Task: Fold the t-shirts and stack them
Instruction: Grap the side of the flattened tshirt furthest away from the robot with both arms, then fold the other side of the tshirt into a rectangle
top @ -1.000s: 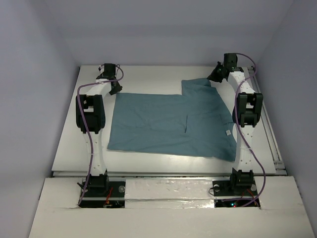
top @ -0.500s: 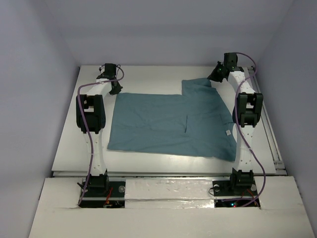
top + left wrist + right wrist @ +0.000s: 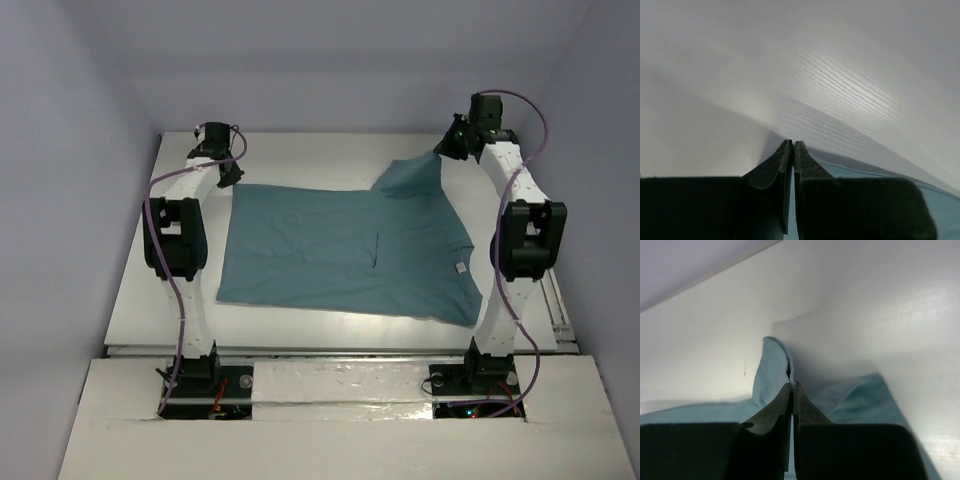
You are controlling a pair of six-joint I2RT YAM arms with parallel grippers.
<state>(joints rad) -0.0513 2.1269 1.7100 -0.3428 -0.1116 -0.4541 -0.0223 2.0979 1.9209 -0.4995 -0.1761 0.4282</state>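
We see the t-shirt (image 3: 340, 250) spread on the table (image 3: 300, 150). Right gripper (image 3: 446, 151) fingers clamped on its far-right corner, raised. Left gripper (image 3: 230, 179) fingers together at far-left corner; can't tell if they've got cloth.

The t-shirt (image 3: 345, 250) lies spread on the table (image 3: 300, 155), filling the middle of the top view. The left gripper (image 3: 231, 180) sits at its upper-left corner. The right gripper (image 3: 445, 150), at the upper right of the frame, pinches the shirt's far right part (raised off the table). A label (image 3: 460, 267) lies near the shirt's right edge.
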